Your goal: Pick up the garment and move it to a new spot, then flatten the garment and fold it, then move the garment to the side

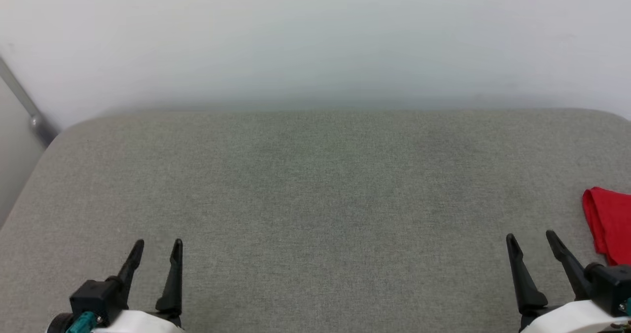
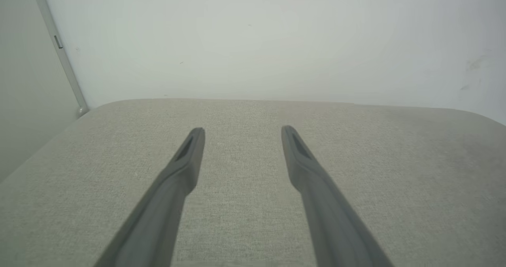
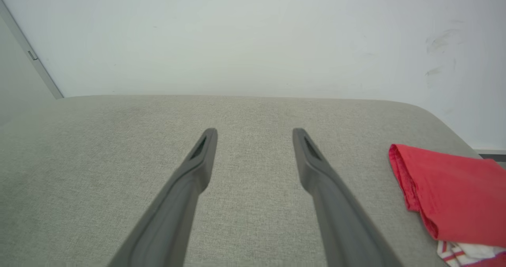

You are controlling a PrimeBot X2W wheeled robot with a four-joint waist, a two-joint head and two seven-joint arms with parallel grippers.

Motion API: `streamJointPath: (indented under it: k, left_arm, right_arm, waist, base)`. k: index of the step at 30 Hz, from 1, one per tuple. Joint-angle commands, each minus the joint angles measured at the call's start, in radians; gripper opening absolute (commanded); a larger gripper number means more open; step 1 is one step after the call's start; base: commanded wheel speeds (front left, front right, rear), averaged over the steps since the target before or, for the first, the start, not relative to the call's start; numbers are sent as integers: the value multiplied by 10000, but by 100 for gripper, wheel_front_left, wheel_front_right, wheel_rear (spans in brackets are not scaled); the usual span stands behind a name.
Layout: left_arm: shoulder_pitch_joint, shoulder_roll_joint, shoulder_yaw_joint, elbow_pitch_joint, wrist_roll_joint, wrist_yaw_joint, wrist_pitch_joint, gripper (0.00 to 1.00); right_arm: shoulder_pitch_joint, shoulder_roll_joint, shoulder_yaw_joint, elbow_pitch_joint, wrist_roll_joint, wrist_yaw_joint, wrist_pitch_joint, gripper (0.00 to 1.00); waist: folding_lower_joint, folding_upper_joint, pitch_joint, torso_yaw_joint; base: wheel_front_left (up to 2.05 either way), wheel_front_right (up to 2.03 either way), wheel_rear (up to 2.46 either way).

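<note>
The garment (image 1: 610, 224) is a red shirt lying folded at the right edge of the grey padded surface (image 1: 315, 190). In the right wrist view the garment (image 3: 454, 192) shows red on top, with a bit of white and red-striped trim at its lower edge. My right gripper (image 1: 531, 235) stands open just left of it, apart from the cloth and holding nothing; from the wrist, my right gripper (image 3: 255, 131) has bare surface between its fingers. My left gripper (image 1: 160, 243) is open at the lower left, and its wrist view has the left gripper (image 2: 243, 129) empty too.
A pale wall (image 1: 315, 37) rises behind the surface's far edge. A grey metal bar (image 1: 27, 106) slants down at the far left corner. The surface's corners are rounded, and its left edge drops off near the bar.
</note>
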Motion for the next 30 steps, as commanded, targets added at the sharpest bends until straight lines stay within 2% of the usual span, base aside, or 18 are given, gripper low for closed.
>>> streamJointPath:
  k: [1,25,26,30]
  left_arm:
    - [148,-51,-37,-8,13,49,-20,100]
    - [263,-34,-229,-93,95,166,-55,100]
    - [338,-50,-228,-81,36,151,-6,0]
    - [410,-258,-222,102,-195,109,81,0]
  right_arm:
    - [159,50,-16,-81,-44,-8,44,100]
    - [335,185,79,-276,-9,-8,204,100]
    - [316,144,73,-262,4,0,230,0]
    - [320,148,123,10,283,0,190,0]
  waist:
    - [2,0,-79,-18]
    - [2,0,-235,20]
    - [2,0,-233,20]
    - [3,0,-221,23]
  base:
    - [0,0,0]
    - [0,0,0]
    - [0,0,0]
    - [0,0,0]
